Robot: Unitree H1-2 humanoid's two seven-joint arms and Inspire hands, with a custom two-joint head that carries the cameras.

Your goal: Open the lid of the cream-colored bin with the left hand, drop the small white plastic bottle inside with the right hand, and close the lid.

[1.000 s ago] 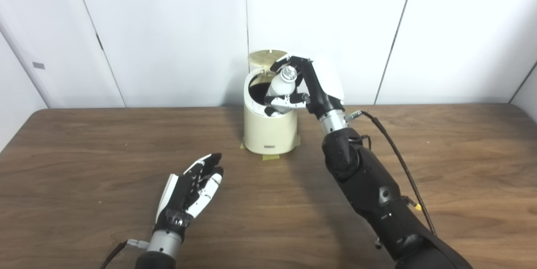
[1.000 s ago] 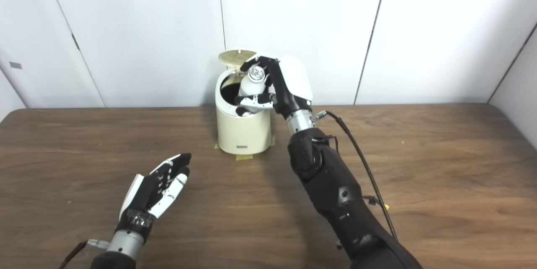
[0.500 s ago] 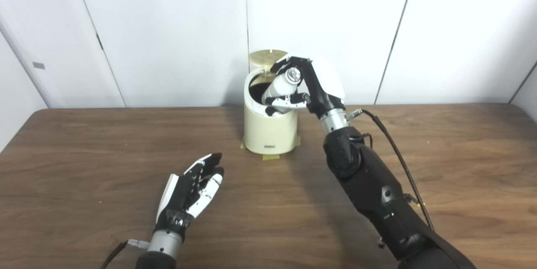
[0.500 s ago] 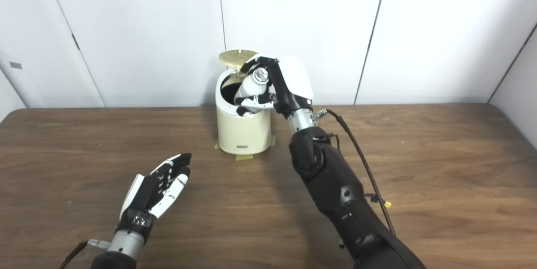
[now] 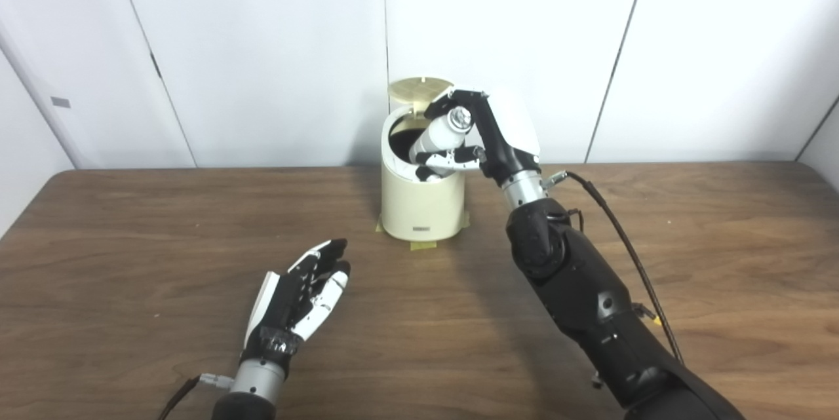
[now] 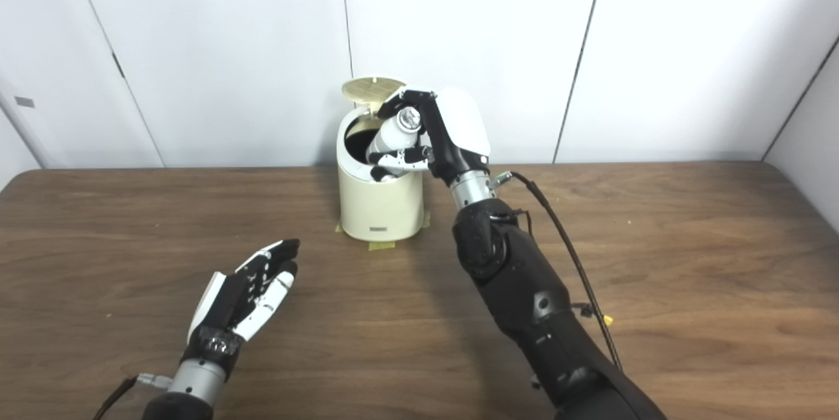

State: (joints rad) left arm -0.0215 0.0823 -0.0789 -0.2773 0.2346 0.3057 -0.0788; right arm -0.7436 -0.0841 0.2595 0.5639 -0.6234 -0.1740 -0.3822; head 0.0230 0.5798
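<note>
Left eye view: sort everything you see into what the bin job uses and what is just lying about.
Part of the job:
- cream-colored bin, its lid raised
- small white plastic bottle, tilted over the opening
- right hand, holding the bottle
- left hand, open, away from the bin

Just there:
- table
- tape at the bin's base
- black cable along the right arm

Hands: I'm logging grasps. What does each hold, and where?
The right hand grips the white bottle around its body, tilted over the open bin. The left hand holds nothing.
</note>
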